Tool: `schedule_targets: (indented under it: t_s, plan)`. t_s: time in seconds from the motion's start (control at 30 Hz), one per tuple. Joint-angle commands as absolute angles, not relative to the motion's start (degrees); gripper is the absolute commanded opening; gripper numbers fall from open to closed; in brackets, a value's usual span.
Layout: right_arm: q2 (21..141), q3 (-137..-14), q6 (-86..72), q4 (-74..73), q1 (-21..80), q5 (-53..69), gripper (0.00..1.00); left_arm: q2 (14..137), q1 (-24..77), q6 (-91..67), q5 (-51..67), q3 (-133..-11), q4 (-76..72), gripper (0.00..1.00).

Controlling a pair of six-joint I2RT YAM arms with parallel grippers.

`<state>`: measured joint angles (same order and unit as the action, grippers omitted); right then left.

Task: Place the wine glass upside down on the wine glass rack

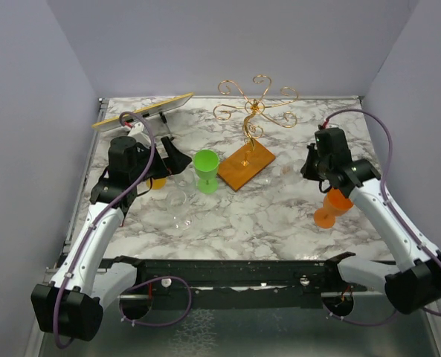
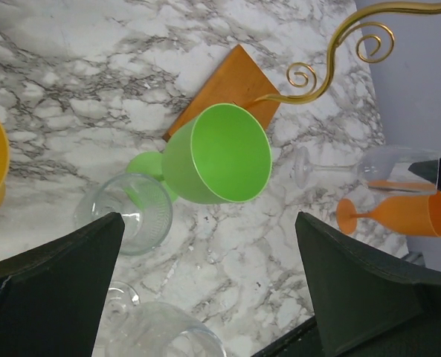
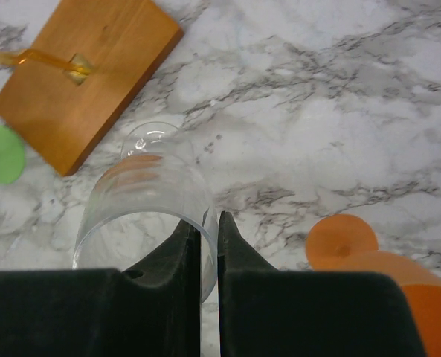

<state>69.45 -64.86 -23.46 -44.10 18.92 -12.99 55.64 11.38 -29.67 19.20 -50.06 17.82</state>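
At the near right of the worktop (image 1: 279, 216), an orange glass (image 1: 330, 210) is seen standing upright beside the right arm. Just beyond it, the right fingers (image 3: 239, 253) are pressed almost together, and the rim wall of the clear wine glass (image 3: 142, 193) is pinched between them. The glass is tipped on its side, its foot turned toward the wooden base of the wine glass rack (image 1: 253, 111), near it. On the left, the left fingers (image 2: 64, 282) are spread wide above clear glasses (image 2: 127, 212) and a green glass (image 2: 220, 152), with nothing gripped. The green glass is placed just beside the rack's base. At the far left, a tilted board (image 1: 142, 110) is seen.
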Motion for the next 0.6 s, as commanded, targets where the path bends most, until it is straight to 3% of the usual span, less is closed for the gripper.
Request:
schedule_targets:
  t_s: [0.0, 0.33, 0.57]
  plan:
    - [58.1, -56.5, -24.2, -34.5, 22.3, -5.0, 0.01, 55.3, 11.6, -35.3, 26.7, -52.2, 19.4, 0.99]
    - [44.7, -51.5, -18.3, -22.9, 24.2, 5.8, 0.01, 51.4, 11.6, -44.9, 25.6, -53.6, 19.9, 0.99]
    - [44.6, -55.0, -17.3, -14.4, 24.2, 21.8, 0.00, 45.9, 11.7, -44.2, 10.3, -63.5, 26.9, 0.99]
